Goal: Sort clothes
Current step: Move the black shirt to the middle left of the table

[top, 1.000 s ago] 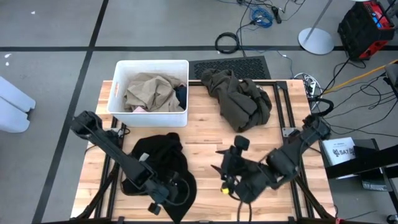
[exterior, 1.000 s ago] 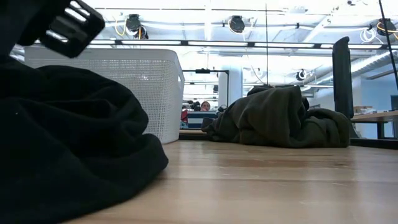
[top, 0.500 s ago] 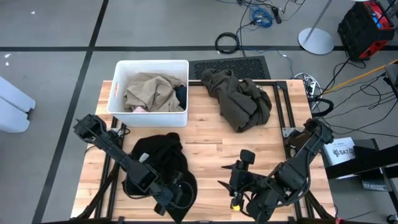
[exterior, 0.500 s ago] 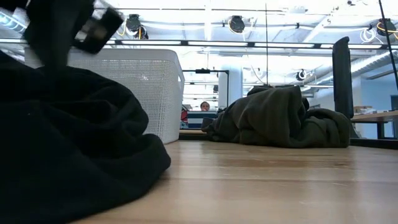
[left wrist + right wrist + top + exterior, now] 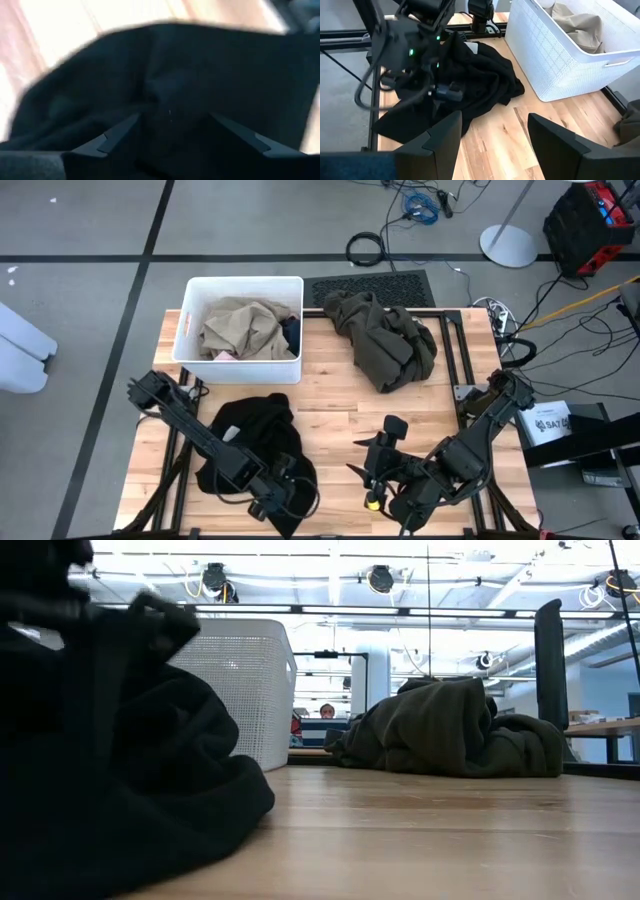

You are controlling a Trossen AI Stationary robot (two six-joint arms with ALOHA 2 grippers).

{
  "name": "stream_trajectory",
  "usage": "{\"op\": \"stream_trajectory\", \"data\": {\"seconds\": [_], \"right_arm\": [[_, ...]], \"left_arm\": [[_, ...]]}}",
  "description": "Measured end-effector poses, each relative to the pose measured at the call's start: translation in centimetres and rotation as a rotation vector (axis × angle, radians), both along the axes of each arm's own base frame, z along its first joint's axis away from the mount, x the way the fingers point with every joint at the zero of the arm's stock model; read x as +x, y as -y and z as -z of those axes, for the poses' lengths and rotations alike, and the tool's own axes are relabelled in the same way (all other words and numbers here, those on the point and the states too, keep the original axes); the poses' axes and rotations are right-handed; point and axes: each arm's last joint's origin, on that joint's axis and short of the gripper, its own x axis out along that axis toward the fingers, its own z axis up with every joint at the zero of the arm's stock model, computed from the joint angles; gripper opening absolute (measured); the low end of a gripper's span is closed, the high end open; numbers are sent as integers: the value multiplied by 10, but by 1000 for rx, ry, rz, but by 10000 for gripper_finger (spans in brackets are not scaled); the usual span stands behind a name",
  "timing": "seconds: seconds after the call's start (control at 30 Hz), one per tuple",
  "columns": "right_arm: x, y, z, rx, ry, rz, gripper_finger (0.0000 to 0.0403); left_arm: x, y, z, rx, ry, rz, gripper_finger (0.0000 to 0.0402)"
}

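Wooden table (image 5: 330,405) carries the white bin (image 5: 190,330) at its far left, with tan, pink and blue clothes inside, the olive heap (image 5: 385,340) far right, and the black pile (image 5: 255,440) near left. Left gripper (image 5: 172,132) hangs just over that black pile, jaws spread wide and empty; I judge it should drop straight onto a raised fold and pinch one layer only, so a single garment lifts. Right gripper (image 5: 492,132) waits near the front edge, jaws apart, holding nothing.
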Motion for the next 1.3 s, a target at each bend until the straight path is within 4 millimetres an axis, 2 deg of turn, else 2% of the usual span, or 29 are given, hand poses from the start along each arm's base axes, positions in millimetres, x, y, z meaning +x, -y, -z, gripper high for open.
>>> {"op": "stream_trajectory", "data": {"seconds": [0.1,0.23,0.37,0.47,0.53,0.73,0.93,1.07,1.2,1.3], "right_arm": [[0,0,0,6,2,4,214],[-2,-2,0,19,6,4,214],[-2,-3,0,22,7,4,214],[-2,-3,0,19,6,5,214],[-2,-2,0,18,4,5,214],[-3,-3,0,17,3,5,214],[-5,-5,1,19,1,-3,214],[-6,-6,1,19,-1,-10,214],[-7,-7,1,17,-2,-15,214],[-8,-9,1,18,-1,-18,214]], "left_arm": [[1,-2,12,30,-54,-3,237],[1,-6,14,45,-84,-17,210],[0,-10,6,112,-55,-50,127],[6,-10,-15,166,26,-93,40],[9,-10,-30,206,67,-121,14],[13,-9,-87,415,177,-152,6],[-3,-29,-134,663,97,-308,3],[-23,-48,-141,737,-77,-440,2],[-31,-55,-134,592,-213,-453,2],[-38,-61,-122,604,-300,-521,1]]}}
